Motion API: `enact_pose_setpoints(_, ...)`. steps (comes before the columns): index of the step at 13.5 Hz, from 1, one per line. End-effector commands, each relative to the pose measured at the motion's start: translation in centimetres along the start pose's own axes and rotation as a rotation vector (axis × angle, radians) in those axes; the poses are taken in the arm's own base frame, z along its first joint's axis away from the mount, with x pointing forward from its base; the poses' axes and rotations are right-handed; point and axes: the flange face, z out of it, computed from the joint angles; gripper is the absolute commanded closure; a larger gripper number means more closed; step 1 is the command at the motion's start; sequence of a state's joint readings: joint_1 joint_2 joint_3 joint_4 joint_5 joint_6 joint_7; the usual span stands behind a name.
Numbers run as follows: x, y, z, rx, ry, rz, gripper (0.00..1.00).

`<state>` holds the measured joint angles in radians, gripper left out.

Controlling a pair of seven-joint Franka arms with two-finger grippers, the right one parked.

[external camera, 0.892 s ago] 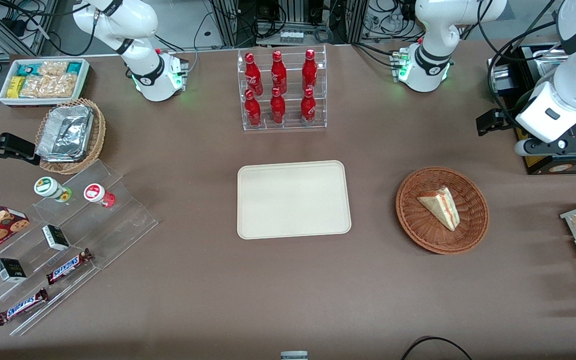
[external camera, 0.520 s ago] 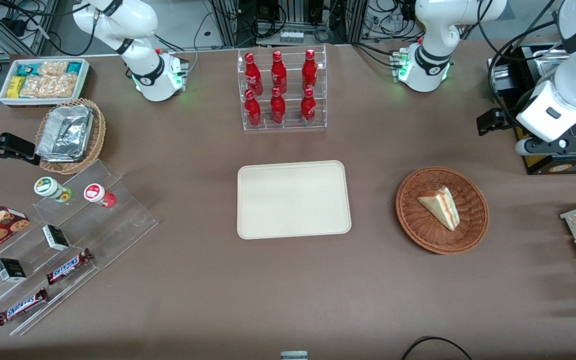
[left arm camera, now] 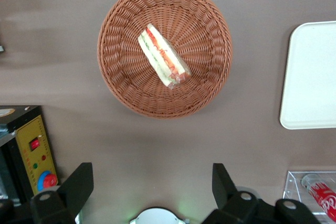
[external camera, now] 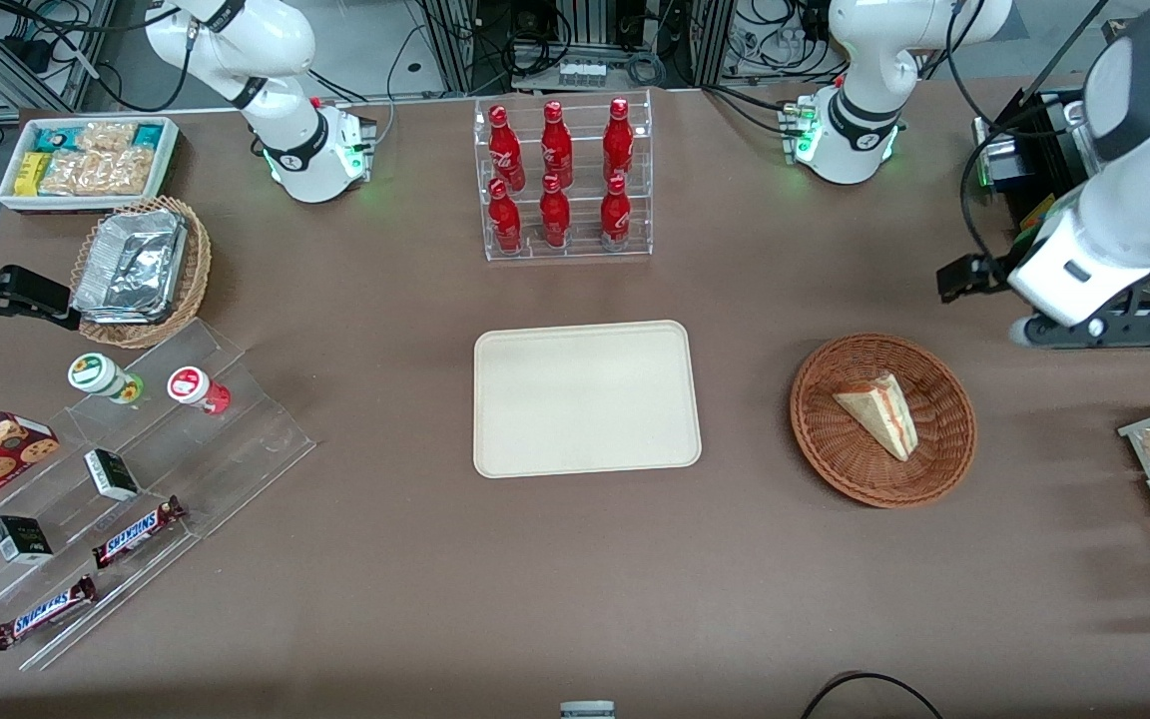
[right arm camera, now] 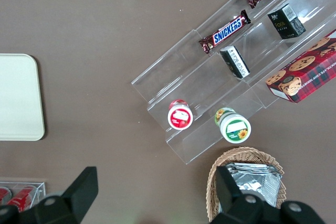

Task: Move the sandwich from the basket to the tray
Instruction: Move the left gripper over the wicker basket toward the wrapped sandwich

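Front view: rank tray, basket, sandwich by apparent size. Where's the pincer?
1. tray
2. basket, slightly smaller
3. sandwich, in the basket

The pincer is open, above bare table, nearer to the front camera than the basket.

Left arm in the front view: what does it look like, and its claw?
The left arm is glossy white with dark grey joint bands; black cables trail by it, and its round white base shows green lights. The claw, high above the table beside the basket, has two black wedge-shaped fingers, spread open.
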<state>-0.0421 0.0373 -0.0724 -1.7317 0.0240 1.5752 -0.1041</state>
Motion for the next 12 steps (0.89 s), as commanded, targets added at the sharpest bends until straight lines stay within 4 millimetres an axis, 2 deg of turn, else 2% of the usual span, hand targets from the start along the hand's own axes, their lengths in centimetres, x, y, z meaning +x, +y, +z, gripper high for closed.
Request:
enact_pose_setpoints(1,1.4,0.3,3.5,-0.004,-0.009,0.012,0.0)
enact_pose_setpoints(5,4.4,0.4,8.2,-0.009,-0.038,0.004,0.0)
enact_pose_setpoints(8,6.0,0.4,10.5,-0.014,-0.033,0.001,0.0)
enact_pose_setpoints(12,8.6,0.6,14.6,-0.022,-0.017,-0.067,0.0)
